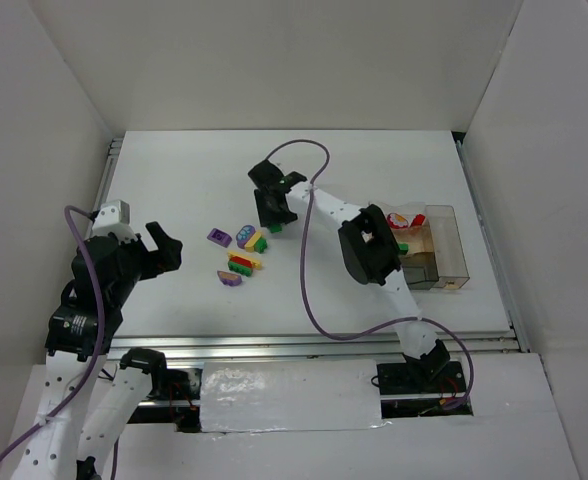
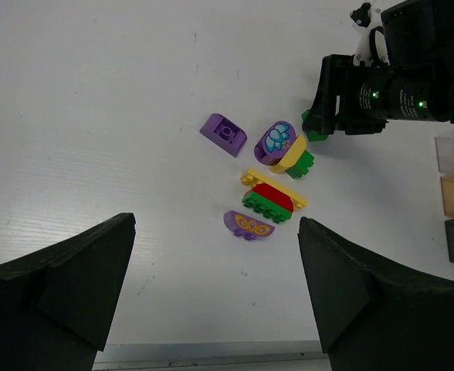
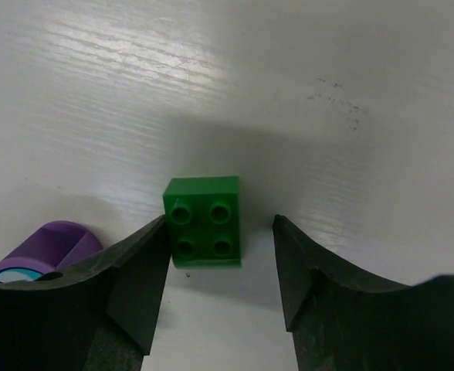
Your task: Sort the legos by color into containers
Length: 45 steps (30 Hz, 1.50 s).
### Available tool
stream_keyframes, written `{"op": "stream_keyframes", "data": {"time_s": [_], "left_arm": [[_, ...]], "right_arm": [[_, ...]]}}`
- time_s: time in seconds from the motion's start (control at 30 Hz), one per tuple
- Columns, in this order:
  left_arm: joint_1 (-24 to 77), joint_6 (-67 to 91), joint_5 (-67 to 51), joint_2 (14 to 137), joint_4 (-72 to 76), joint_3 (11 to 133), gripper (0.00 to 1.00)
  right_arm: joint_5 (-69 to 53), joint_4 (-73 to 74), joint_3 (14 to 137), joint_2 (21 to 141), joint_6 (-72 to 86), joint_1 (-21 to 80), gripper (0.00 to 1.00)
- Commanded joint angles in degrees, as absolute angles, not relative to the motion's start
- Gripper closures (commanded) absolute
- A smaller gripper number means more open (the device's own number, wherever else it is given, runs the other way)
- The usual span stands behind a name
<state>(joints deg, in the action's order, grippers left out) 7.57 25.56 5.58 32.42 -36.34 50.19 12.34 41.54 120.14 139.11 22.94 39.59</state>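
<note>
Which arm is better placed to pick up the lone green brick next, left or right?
Right. The right end effector is open and straddles the green brick; the left end effector, also open, hangs back with the other bricks lying between it and that one.

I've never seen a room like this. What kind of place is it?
Probably a robot test booth: plain white walls box in a table, a left arm and right arm stand at its near edge, and purple cables trail from them.

High rear camera looks down; closer wrist cameras share green brick [image 3: 204, 220].
</note>
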Motion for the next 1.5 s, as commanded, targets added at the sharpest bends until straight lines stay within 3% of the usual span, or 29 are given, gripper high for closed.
{"op": "stream_keyframes", "data": {"time_s": [0.0,0.03,0.1,0.13,0.17,0.4,0.6,0.77,0.9,1.1,1.2,1.23,1.33,1.47], "left_arm": [[7.82,24.43,4.75,32.08,-33.75,49.75,0.00],[7.82,24.43,4.83,32.08,-33.84,49.66,0.00],[7.91,24.52,4.83,31.99,-33.84,49.75,0.01],[7.82,24.52,4.83,31.91,-33.92,49.66,0.01],[7.91,24.52,4.83,31.90,-33.84,49.66,0.00],[8.00,24.52,4.83,32.17,-33.93,49.75,0.01],[8.44,24.61,5.10,31.20,-33.75,49.48,0.01],[8.61,24.70,5.27,31.29,-33.84,49.48,0.01],[8.70,24.70,5.27,31.73,-34.01,49.66,0.00],[8.70,24.70,5.36,31.99,-34.01,49.57,0.00],[8.70,24.61,5.19,32.25,-33.93,49.57,0.00],[8.70,24.61,5.10,32.43,-33.93,49.66,0.00],[8.70,24.52,5.01,32.61,-33.93,49.57,0.01],[8.70,24.52,5.01,32.70,-33.84,49.57,0.01]], "right_arm": [[11.69,44.12,122.78,139.31,22.06,39.99,0.39],[11.60,44.12,122.52,139.13,22.06,39.99,0.43],[11.60,43.86,121.47,138.26,22.15,39.99,0.61],[12.04,43.51,120.42,137.56,22.32,40.08,0.74],[13.00,40.81,118.50,134.33,22.67,40.17,0.94],[18.62,31.65,89.95,107.17,25.74,39.29,0.95],[10.32,24.80,64.89,82.48,29.35,22.97,0.94],[8.70,20.66,53.63,75.50,30.85,10.57,0.91],[8.35,20.04,52.91,75.93,31.29,6.60,0.89],[9.14,20.66,53.97,78.31,31.99,6.24,0.77],[9.05,20.30,53.18,77.96,32.08,6.15,0.62],[9.14,20.22,53.00,77.78,32.17,6.24,0.48],[9.84,20.30,53.00,77.26,32.61,6.15,0.24],[7.92,20.48,54.05,76.21,32.26,6.76,0.11]]}}
